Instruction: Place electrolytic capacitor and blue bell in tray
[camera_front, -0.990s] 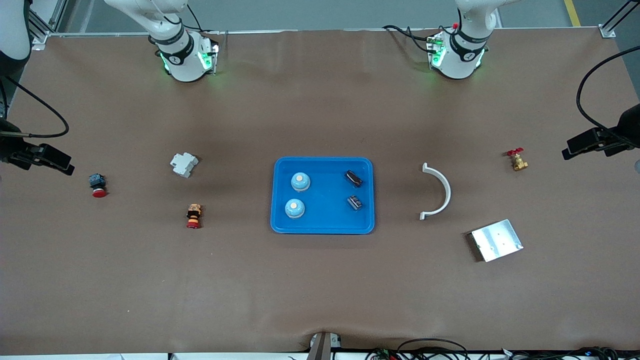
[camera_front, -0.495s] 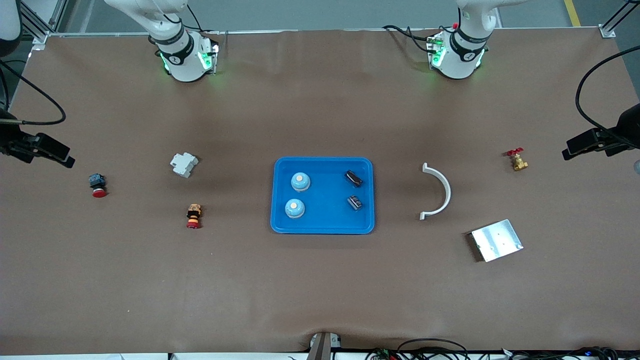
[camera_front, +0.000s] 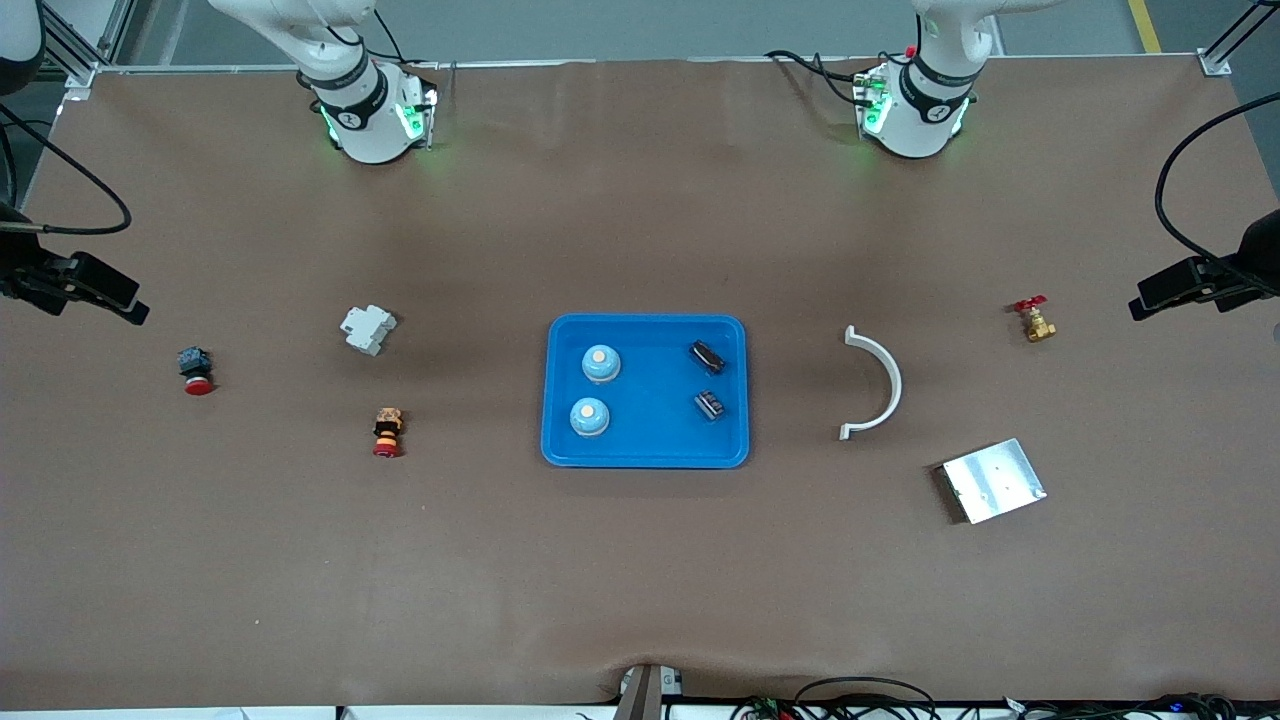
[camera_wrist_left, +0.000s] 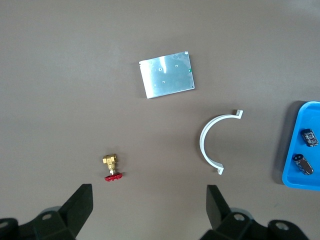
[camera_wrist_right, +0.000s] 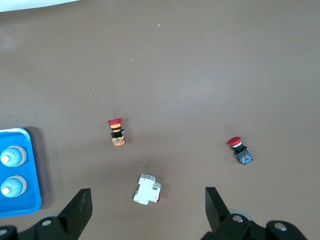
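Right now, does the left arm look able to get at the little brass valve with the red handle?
Probably yes: the left gripper hangs open above the brass valve, which stands alone on bare table.

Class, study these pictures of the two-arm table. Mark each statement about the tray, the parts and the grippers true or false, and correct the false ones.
1. Two blue bells sit in the tray. True.
2. The capacitors lie on the silver plate. False: both lie in the tray.
3. The left gripper is open and holds nothing. True.
4. The right gripper grips the white breaker. False: it is open above the table, empty.
5. The white curved clip is inside the tray. False: it lies on the table beside it.
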